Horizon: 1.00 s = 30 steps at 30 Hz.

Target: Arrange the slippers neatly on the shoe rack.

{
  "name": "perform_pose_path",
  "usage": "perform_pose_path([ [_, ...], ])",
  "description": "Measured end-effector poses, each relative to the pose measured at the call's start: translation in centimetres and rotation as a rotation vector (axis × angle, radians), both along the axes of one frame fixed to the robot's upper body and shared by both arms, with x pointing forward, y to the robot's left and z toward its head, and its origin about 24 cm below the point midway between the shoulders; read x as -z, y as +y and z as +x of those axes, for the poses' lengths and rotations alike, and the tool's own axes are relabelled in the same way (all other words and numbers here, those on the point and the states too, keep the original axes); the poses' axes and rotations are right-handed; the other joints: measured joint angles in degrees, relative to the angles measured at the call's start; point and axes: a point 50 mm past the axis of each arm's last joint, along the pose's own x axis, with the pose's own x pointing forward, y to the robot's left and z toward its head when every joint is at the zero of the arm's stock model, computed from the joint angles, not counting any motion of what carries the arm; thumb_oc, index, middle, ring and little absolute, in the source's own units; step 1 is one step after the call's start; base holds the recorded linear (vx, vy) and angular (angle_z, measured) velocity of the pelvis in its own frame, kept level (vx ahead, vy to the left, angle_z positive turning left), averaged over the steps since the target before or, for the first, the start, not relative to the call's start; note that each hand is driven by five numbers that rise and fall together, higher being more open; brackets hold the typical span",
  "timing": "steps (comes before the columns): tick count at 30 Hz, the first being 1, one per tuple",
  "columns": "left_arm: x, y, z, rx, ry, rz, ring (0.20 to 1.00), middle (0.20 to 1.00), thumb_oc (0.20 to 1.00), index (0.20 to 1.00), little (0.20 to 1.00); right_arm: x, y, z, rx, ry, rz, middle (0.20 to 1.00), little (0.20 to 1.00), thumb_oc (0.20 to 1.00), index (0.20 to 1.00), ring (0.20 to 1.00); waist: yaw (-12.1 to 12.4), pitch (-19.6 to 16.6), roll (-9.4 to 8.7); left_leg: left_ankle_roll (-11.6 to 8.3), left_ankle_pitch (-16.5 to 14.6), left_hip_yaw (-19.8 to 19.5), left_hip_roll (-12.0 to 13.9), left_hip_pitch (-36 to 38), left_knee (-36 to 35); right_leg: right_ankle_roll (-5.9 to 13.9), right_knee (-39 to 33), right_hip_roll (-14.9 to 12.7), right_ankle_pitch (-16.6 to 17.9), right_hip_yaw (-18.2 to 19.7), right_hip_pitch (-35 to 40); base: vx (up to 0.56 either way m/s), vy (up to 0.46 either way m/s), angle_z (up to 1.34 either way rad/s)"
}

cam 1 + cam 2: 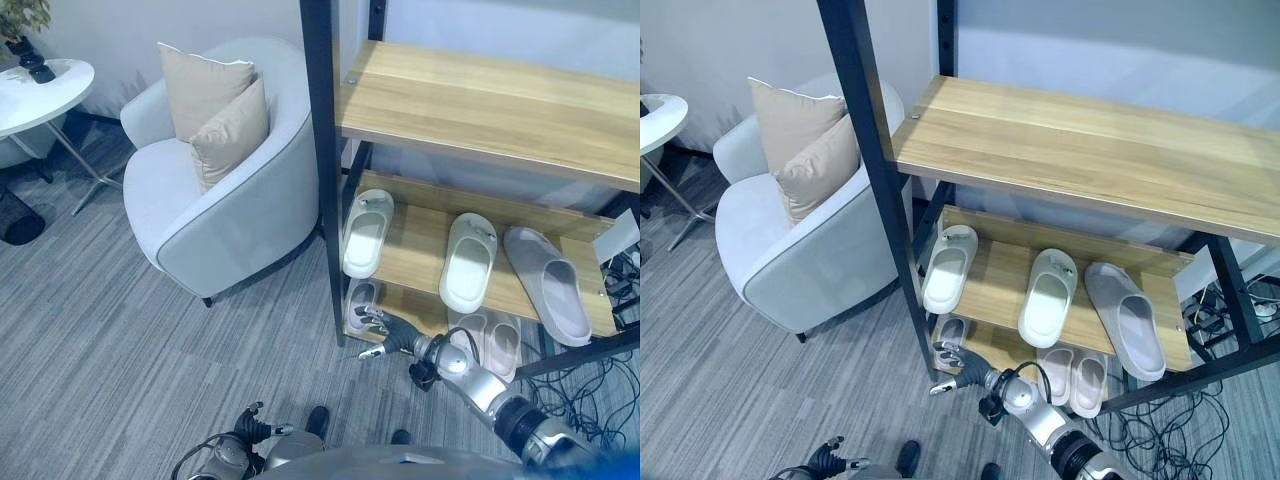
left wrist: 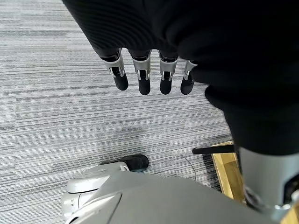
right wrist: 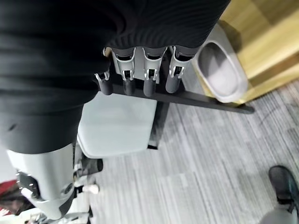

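The right hand (image 1: 375,325) is stretched low to the shoe rack (image 1: 480,110), fingers (image 3: 148,86) straight and empty beside a bottom-shelf slipper (image 3: 220,74), seemingly to straighten it. The left hand (image 2: 149,77) hangs open.

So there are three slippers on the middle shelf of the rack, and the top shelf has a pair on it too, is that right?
Not quite. The three slippers on the middle shelf are right: a white slipper, another white slipper and a grey slipper. But the top shelf is bare wood, as the right eye view shows. The pair sits on the bottom shelf.
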Motion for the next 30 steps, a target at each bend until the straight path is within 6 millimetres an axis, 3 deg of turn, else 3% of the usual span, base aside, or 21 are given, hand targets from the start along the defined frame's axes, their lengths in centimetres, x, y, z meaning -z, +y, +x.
perform_pose_path([
  [2, 0.0, 0.1, 0.0, -0.001, -0.001, 0.001, 1.000, 1.000, 1.000, 1.000, 1.000, -0.5, -0.5, 0.5, 0.034, -0.022, 0.017, 1.000, 1.000, 1.000, 1.000, 1.000, 0.00, -0.03, -0.26, 0.05, 0.03, -0.01, -0.01, -0.04, 0.00, 0.00, 0.00, 0.00, 0.00, -0.01, -0.03, 0.00, 0.000, 0.00],
  [3, 0.0, 0.1, -0.1, -0.013, -0.002, 0.000, 1.000, 1.000, 1.000, 1.000, 1.000, -2.0, -1.0, 1.0, 0.048, -0.079, 0.041, 1.000, 1.000, 1.000, 1.000, 1.000, -0.39, 0.10, -0.31, 0.05, 0.03, -0.05, -0.03, -0.12, 0.00, 0.00, 0.00, -0.02, 0.00, -0.06, -0.09, 0.00, 0.000, 0.00],
  [5, 0.0, 0.4, -0.5, -0.037, 0.005, 0.002, 1.000, 1.000, 1.000, 1.000, 1.000, -8.1, -2.6, 2.7, 0.107, -0.315, 0.181, 1.000, 1.000, 1.000, 1.000, 1.000, -1.15, 0.26, -0.59, 0.07, 0.03, 0.00, 0.04, -0.12, -0.01, 0.01, 0.00, 0.02, -0.01, -0.02, -0.15, 0.00, 0.000, 0.00],
  [8, 0.1, 0.4, -0.7, -0.040, 0.012, 0.001, 1.000, 1.000, 1.000, 1.000, 1.000, -10.6, -5.3, 3.3, 0.241, -0.437, 0.227, 1.000, 1.000, 1.000, 1.000, 1.000, -2.20, 0.18, -0.70, 0.11, -0.03, 0.01, 0.01, -0.13, -0.01, 0.03, 0.00, 0.00, -0.04, -0.01, -0.17, 0.04, 0.013, 0.00],
  [12, 0.2, 0.4, -1.1, -0.059, 0.017, -0.006, 1.000, 1.000, 1.000, 1.000, 1.000, -11.9, -10.9, 3.8, 0.538, -0.590, 0.113, 1.000, 1.000, 1.000, 1.000, 1.000, -2.64, 0.01, -0.36, 0.10, -0.08, 0.03, -0.07, -0.37, -0.02, 0.01, 0.00, -0.08, -0.10, -0.01, -0.43, 0.03, -0.003, 0.00],
  [14, 0.2, 0.4, -1.3, -0.060, 0.017, -0.010, 1.000, 1.000, 1.000, 1.000, 1.000, -11.0, -13.4, 4.0, 0.648, -0.625, -0.050, 1.000, 1.000, 1.000, 1.000, 1.000, -2.47, -0.90, -0.19, 0.12, -0.05, -0.03, -0.02, -1.29, 0.00, 0.00, 0.01, 0.02, -0.08, -0.07, -1.29, 0.00, 0.000, 0.00],
  [18, 0.1, 0.0, -1.1, -0.038, 0.001, -0.023, 1.000, 1.000, 1.000, 1.000, 1.000, -10.9, -17.8, 4.4, 0.631, -0.756, -0.610, 1.000, 1.000, 1.000, 1.000, 1.000, -1.34, -1.07, 0.32, 0.26, 0.19, -0.49, -0.08, -2.25, 0.01, 0.10, -0.01, 0.00, -0.04, -0.47, -2.08, 0.02, -0.017, 0.05],
  [20, 0.1, -0.1, -1.0, -0.028, -0.002, -0.017, 1.000, 1.000, 1.000, 1.000, 1.000, -11.6, -19.1, 5.3, 0.582, -0.808, -0.812, 1.000, 1.000, 1.000, 1.000, 1.000, -1.06, -0.92, 0.53, 0.24, 0.19, -0.54, -0.07, -2.61, 0.02, 0.14, -0.01, 0.14, -0.07, -0.53, -2.44, 0.00, 0.000, 0.00],
  [23, 0.0, -0.3, -0.1, -0.020, -0.024, -0.020, 1.000, 1.000, 1.000, 1.000, 1.000, -12.7, -19.2, 6.6, 0.565, -0.866, -0.913, 1.000, 1.000, 1.000, 1.000, 1.000, -0.74, 0.31, 1.04, -0.03, 0.73, -0.88, 0.11, -4.40, 0.03, 0.10, 0.00, 0.27, 0.31, -0.73, -4.14, 0.01, -0.003, 0.03],
  [26, -0.2, -0.8, 0.8, 0.016, -0.042, -0.022, 1.000, 1.000, 1.000, 1.000, 1.000, -11.9, -18.4, 7.7, 0.523, -0.855, -0.965, 1.000, 1.000, 1.000, 1.000, 1.000, -0.42, 1.46, 1.90, -0.17, 1.03, -1.56, 0.01, -5.81, 0.03, 0.14, 0.01, 0.37, 0.36, -1.51, -5.17, 0.00, 0.000, 0.10],
  [30, -0.3, -0.8, 1.2, 0.021, -0.066, -0.021, 1.000, 1.000, 1.000, 1.000, 1.000, -11.1, -17.6, 8.0, 0.501, -0.828, -0.966, 1.000, 1.000, 1.000, 1.000, 1.000, -0.33, 2.53, 1.77, -0.16, 1.11, -1.71, -0.13, -6.33, 0.03, 0.17, 0.01, 0.29, 0.40, -1.97, -5.67, 0.00, 0.002, 0.03],
])
